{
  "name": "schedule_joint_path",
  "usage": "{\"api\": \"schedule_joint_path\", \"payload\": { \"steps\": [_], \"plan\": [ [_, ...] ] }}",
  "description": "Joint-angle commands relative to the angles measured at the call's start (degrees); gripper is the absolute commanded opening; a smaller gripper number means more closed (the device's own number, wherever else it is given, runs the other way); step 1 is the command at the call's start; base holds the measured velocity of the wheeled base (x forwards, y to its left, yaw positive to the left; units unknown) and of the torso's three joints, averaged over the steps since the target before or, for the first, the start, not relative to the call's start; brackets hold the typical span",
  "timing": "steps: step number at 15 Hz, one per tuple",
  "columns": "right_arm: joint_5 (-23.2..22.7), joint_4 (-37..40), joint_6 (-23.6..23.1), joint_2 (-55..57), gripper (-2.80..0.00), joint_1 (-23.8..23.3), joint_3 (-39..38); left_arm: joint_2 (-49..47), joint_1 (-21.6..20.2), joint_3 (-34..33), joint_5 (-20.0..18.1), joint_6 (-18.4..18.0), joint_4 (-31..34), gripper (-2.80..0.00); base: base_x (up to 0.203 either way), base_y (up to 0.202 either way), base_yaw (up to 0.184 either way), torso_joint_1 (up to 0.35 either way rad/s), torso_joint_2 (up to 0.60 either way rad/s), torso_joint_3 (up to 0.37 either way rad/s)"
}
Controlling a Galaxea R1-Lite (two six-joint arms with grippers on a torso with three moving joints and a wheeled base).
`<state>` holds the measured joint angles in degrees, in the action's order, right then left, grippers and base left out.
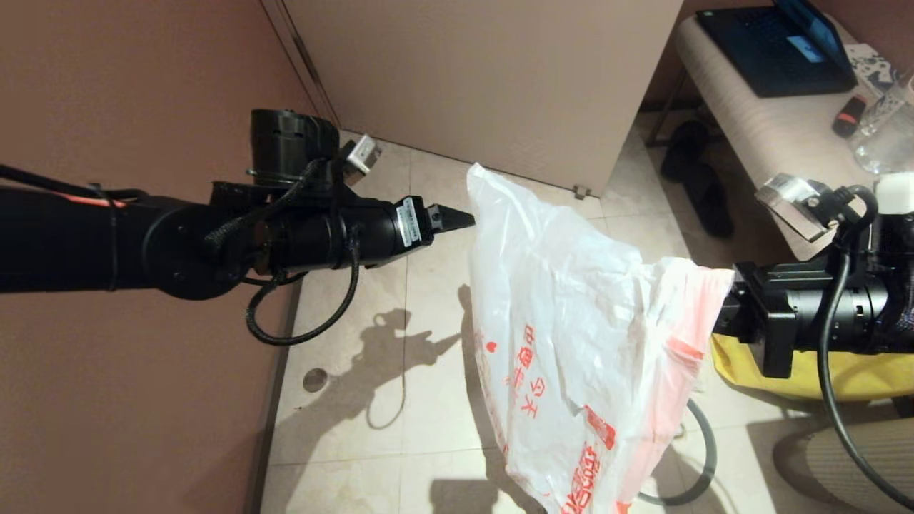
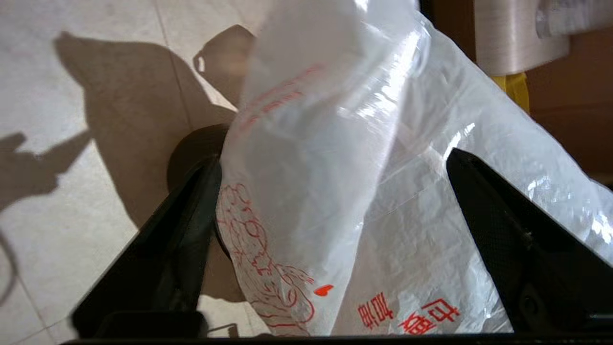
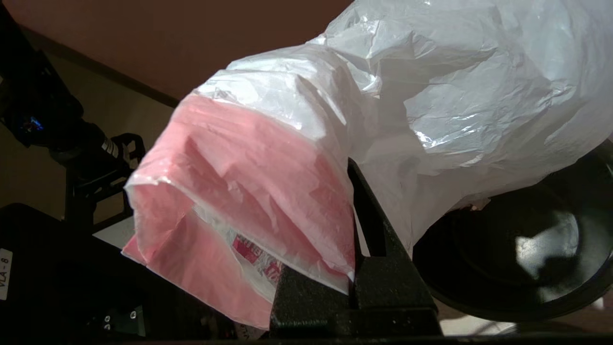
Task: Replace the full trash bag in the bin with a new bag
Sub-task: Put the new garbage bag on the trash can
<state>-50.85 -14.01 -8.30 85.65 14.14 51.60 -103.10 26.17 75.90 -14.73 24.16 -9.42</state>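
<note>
While right gripper (image 3: 357, 268) pinches new bag (image 1: 571, 321) pink band, left gripper (image 2: 330, 230) fingers open astride other edge, likely spreading mouth over bin (image 3: 517, 254).

Your left gripper (image 2: 330, 225) stands with jaws wide apart, the new bag (image 2: 335, 191) filling the centre of the frame between them; the bin (image 2: 191, 148) peeks out dark at centre left on the tiled floor (image 2: 72, 215).
</note>
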Motion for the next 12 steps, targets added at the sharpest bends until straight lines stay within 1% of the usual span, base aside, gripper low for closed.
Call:
{"api": "schedule_joint_path", "payload": {
  "steps": [1,3,6,9,11,12],
  "plan": [
    [-0.3,1.3,-0.5,1.5,-2.8,-0.3,1.5,-1.9,-0.3,2.1,0.4,0.6,-0.1,-2.8,0.0,0.0,0.0,0.0,0.0,0.0],
    [-0.3,2.9,-1.4,1.3,-2.8,-0.3,1.5,0.4,-0.3,2.9,0.6,1.3,-0.1,-2.8,0.0,0.0,0.0,0.0,0.0,0.0],
    [-0.2,5.5,-4.2,2.2,-2.8,0.3,1.6,-4.1,-0.3,7.3,1.2,1.6,-1.6,-2.8,0.0,0.0,0.0,0.0,0.0,0.0],
    [-0.1,5.7,-4.3,2.8,-2.8,2.0,1.6,-10.8,0.5,15.2,1.4,1.4,-6.1,-2.8,0.0,0.0,0.0,0.0,0.0,0.0],
    [-0.1,5.8,-4.3,3.3,-2.8,2.1,1.6,-15.4,1.4,21.2,1.2,1.3,-6.6,-2.8,0.0,0.0,0.0,0.0,0.0,0.0],
    [-0.1,5.7,-4.3,3.7,-2.8,2.2,1.7,-16.9,2.0,23.4,0.5,1.3,-6.7,-2.8,0.0,0.0,0.0,0.0,0.0,0.0]
  ]
}}
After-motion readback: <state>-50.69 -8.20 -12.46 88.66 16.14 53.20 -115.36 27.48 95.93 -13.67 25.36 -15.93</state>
